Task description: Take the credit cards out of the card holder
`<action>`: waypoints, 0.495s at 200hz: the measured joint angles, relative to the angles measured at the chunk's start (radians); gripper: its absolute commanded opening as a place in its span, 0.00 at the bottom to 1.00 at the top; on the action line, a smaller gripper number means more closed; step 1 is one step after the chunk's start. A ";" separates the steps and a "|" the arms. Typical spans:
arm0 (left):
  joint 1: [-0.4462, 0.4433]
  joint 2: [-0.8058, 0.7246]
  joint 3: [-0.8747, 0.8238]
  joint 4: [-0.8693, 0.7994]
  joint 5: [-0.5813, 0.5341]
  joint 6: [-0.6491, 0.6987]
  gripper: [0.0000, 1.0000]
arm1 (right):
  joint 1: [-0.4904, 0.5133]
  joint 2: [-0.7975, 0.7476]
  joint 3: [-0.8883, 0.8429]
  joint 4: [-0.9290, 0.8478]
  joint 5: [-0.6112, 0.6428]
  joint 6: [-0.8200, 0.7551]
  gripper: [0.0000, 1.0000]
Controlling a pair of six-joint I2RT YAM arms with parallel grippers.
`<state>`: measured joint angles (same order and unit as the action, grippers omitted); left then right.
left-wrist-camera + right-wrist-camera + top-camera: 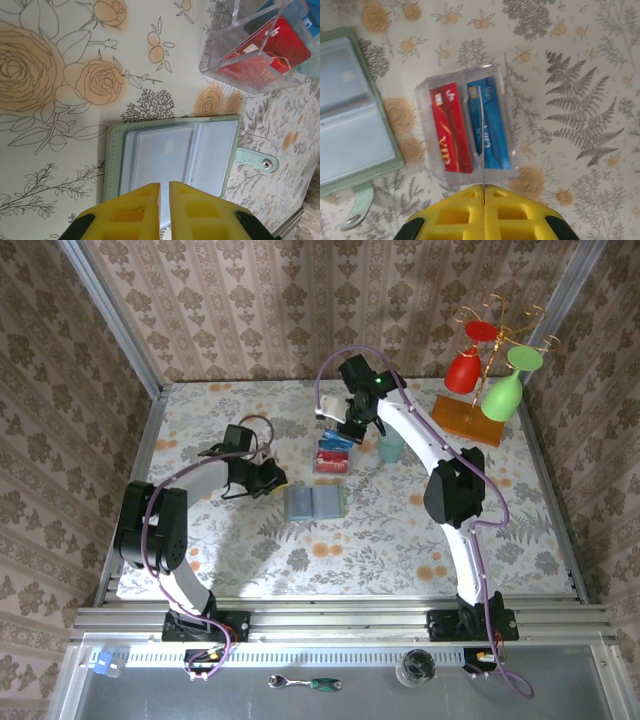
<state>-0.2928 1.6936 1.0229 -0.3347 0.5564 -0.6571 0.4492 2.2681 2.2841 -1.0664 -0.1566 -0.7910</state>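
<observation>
On floral tablecloth (400,530), open card holder (315,503), damask-papered walls (250,310) around, metal rail (350,618).

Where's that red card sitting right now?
In the top view, the red card lies mid-table in the clear box beside the blue card, just beyond the card holder.

Overhead from behind, wrist views close, looking down, sharing card holder (170,150)

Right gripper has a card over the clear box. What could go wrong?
1. The card hangs edge-on from the right gripper above the clear box; dropped so, it may lean on the red card, not lie flat.
2. The teal cup stands close by; a swing could tip it.
</observation>
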 measured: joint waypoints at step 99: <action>0.020 0.027 0.034 -0.023 0.000 0.000 0.13 | -0.022 0.134 0.143 -0.015 -0.016 -0.029 0.00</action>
<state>-0.2729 1.7210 1.0565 -0.3576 0.5564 -0.6571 0.4274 2.4016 2.4268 -1.0817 -0.1726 -0.8204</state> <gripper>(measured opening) 0.133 0.044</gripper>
